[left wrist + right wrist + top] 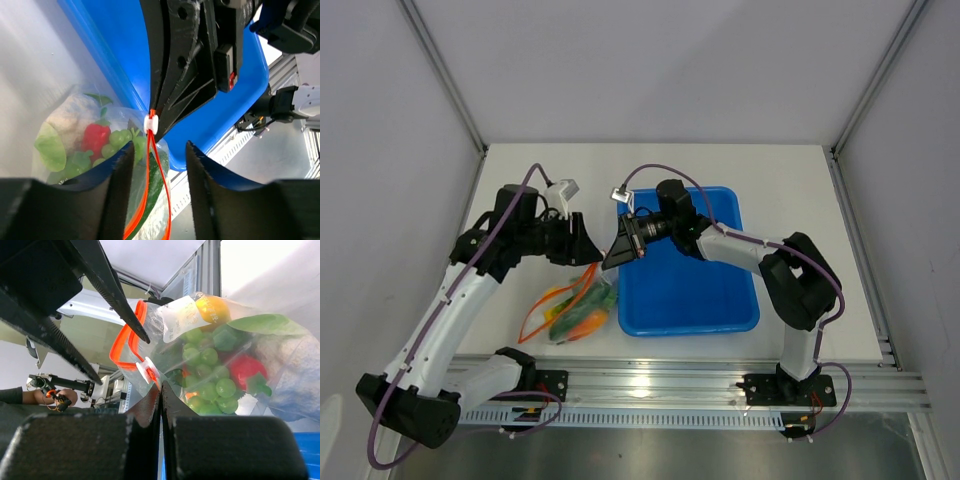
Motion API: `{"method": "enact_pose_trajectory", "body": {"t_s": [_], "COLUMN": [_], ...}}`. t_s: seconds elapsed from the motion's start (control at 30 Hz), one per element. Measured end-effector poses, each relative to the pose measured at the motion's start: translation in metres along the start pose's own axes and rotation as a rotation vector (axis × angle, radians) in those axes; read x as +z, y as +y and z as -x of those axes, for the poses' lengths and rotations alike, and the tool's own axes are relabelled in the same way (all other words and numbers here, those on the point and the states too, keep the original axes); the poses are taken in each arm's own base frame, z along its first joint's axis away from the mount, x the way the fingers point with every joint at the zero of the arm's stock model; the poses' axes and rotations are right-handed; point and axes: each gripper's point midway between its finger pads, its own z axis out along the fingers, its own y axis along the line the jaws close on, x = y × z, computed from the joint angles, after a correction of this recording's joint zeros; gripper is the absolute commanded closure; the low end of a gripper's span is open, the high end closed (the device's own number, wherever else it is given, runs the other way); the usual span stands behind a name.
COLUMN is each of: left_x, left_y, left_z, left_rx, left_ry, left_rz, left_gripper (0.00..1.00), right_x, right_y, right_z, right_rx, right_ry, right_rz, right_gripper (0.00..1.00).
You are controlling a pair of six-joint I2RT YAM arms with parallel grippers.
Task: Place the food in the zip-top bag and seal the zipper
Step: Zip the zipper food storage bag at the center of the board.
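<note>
The zip-top bag (575,312) hangs from its top corner left of the blue tub, holding green grapes (210,375), a red chili (247,367), an orange-yellow fruit (212,307), white cauliflower (295,365) and a long green vegetable (157,182). Its red-orange zipper (148,175) gapes in a loop below a white slider (150,123). My right gripper (161,390) is shut on the bag's edge right beside the slider (147,371). My left gripper (155,170) is open, with its fingers (120,185) on either side of the zipper strip.
The blue tub (685,290) sits on the table to the right of the bag, under the right arm. The aluminium rail (700,385) runs along the near table edge. The left arm reaches in from the left.
</note>
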Motion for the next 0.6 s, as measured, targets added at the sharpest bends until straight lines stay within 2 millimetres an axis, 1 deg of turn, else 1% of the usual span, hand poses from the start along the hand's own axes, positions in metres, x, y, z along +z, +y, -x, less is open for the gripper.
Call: {"method": "enact_pose_trajectory", "body": {"t_s": [0.23, 0.43, 0.6], "left_x": [0.008, 0.009, 0.011], "left_y": [0.005, 0.006, 0.006], "left_z": [0.003, 0.003, 0.004], "left_rx": [-0.025, -0.029, -0.031], "left_ry": [0.012, 0.018, 0.019], "left_rz": [0.005, 0.006, 0.0], "left_gripper": [0.54, 0.54, 0.6], "right_x": [0.0, 0.0, 0.002], "right_y": [0.0, 0.0, 0.001], "right_z": [0.0, 0.0, -0.001], "right_rx": [-0.001, -0.001, 0.001], "right_ry": [0.001, 0.0, 0.003], "right_rz": [-0.001, 0.001, 0.004], "right_gripper": [1.0, 1.0, 1.0]}}
